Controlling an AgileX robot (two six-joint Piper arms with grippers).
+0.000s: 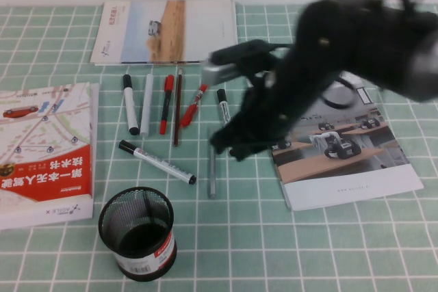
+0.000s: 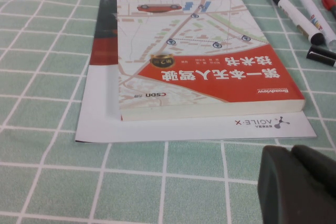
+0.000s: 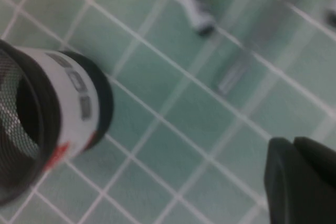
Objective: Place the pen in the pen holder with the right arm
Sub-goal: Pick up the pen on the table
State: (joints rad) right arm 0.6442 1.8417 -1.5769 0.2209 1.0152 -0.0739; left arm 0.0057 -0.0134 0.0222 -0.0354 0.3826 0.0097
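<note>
Right arm (image 1: 356, 46) stretched in from the far right, blurred, over the middle of the green checked table (image 1: 274, 251). Right gripper (image 1: 229, 147) low above the table, just over the far end of the pen (image 1: 212, 172); black fingers (image 3: 302, 179) pressed together with no gap showing, nothing between them. Pen lying flat on the table, grey and slim, running near-to-far, just right of the near tip of a white marker with a black cap (image 1: 156, 161) that lies slantwise. Pen holder (image 1: 137, 233) upright at the near edge, left of centre, well apart from the pen and nearer than it; black mesh, white band with red print at the base.

Row of markers and pens (image 1: 161, 104) laid out beyond the slanting marker, left of the arm. Red-and-white book (image 1: 44, 152) on the left, resting on a white sheet. Brochure (image 1: 164, 31) at the far side, another brochure (image 1: 345, 162) on the right, partly under the arm.

Left gripper (image 2: 299, 184) hovering low at the near left, just near of the book; dark fingers (image 2: 281, 182) together as far as can be seen, empty.
</note>
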